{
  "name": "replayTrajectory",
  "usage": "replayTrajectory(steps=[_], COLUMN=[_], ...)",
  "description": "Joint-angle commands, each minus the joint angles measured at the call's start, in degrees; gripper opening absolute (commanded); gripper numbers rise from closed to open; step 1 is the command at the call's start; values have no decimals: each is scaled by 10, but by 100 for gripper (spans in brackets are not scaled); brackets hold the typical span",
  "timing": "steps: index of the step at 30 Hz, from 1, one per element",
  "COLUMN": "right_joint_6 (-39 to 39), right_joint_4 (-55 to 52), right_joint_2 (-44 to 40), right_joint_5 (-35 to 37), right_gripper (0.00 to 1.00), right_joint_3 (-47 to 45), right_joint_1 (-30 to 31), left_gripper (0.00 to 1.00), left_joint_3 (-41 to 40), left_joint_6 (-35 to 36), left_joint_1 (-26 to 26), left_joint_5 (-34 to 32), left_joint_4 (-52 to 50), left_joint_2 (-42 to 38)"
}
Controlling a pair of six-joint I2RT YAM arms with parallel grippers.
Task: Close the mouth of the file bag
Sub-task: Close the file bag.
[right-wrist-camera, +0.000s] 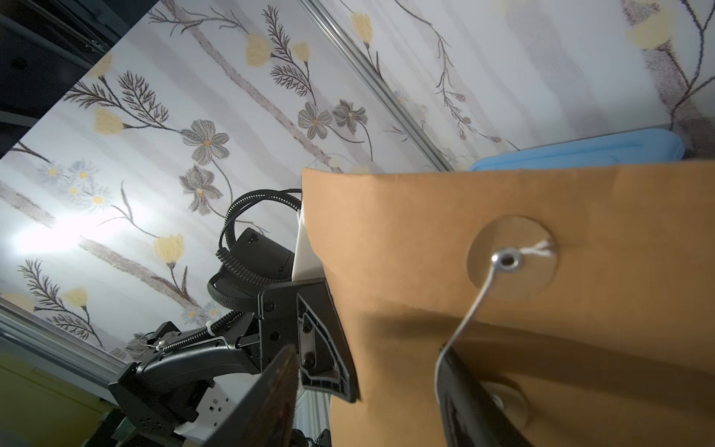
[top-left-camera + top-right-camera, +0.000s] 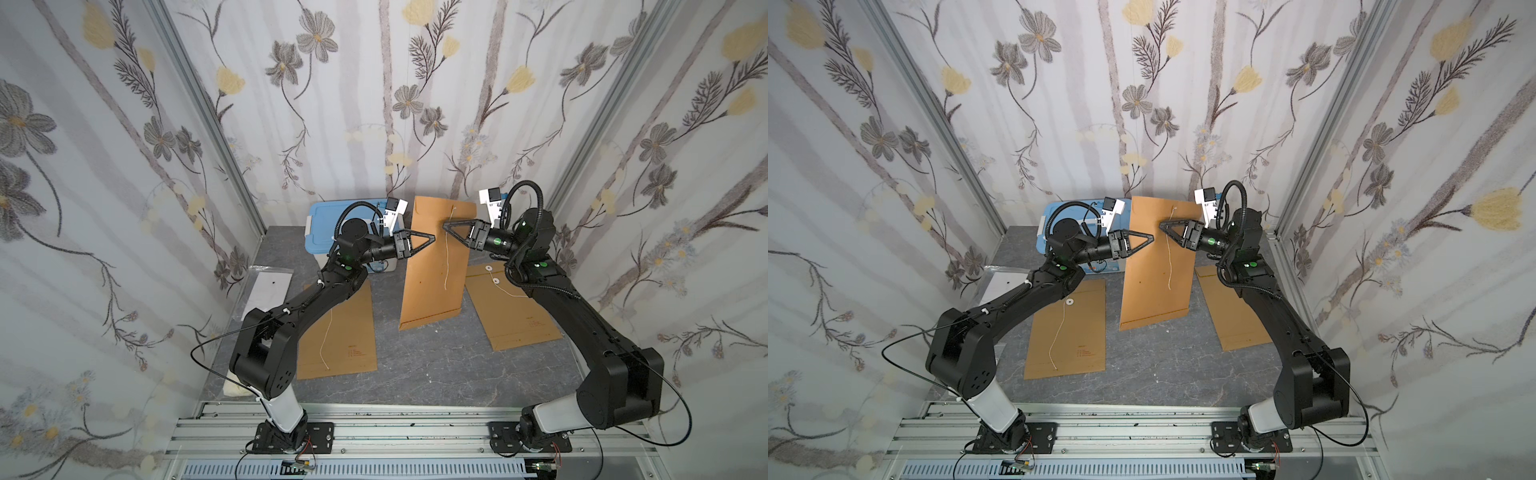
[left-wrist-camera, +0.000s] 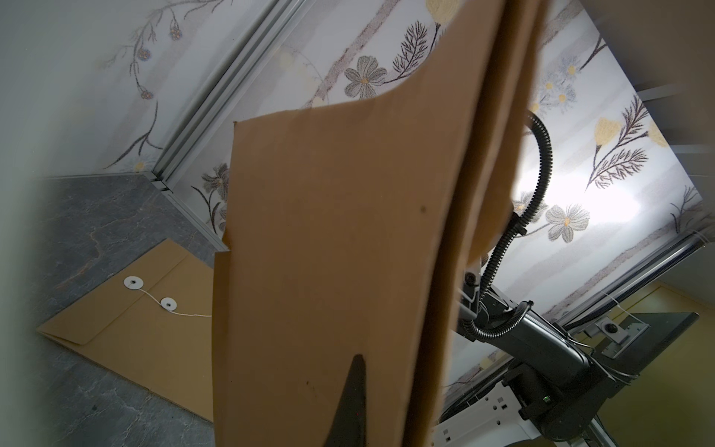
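Note:
A brown paper file bag is held upright above the middle of the table, its mouth end up. My left gripper is shut on its left edge; in the left wrist view one dark finger lies against the bag. My right gripper is at the bag's upper face, jaws apart. The white string runs from the round button over one fingertip and hangs down the bag.
Two more brown file bags lie flat, one under my left arm and one at the right. A blue-lidded box stands at the back left. A clear plastic sleeve lies by the left wall.

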Motion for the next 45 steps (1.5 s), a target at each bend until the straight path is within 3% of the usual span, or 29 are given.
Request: replayTrajectory(steps=[1, 14, 26, 45], right_joint_6=[13, 8, 20, 40], right_joint_4=[53, 69, 118, 177], right_joint_2=[-5, -40, -59, -58], right_joint_5=[-19, -45, -7, 20], right_gripper=[55, 47, 33, 19], right_joint_3=[-10, -42, -109, -176], right_joint_1=[2, 14, 33, 53], left_gripper=[0, 0, 0, 0], left_joint_3=[9, 11, 13, 5], left_joint_6=[5, -41, -90, -134], left_joint_1=[1, 11, 19, 27], left_joint_5=[5, -14, -38, -54], left_joint_4=[26, 66, 122, 175], left_joint_2=[-1, 9, 19, 34])
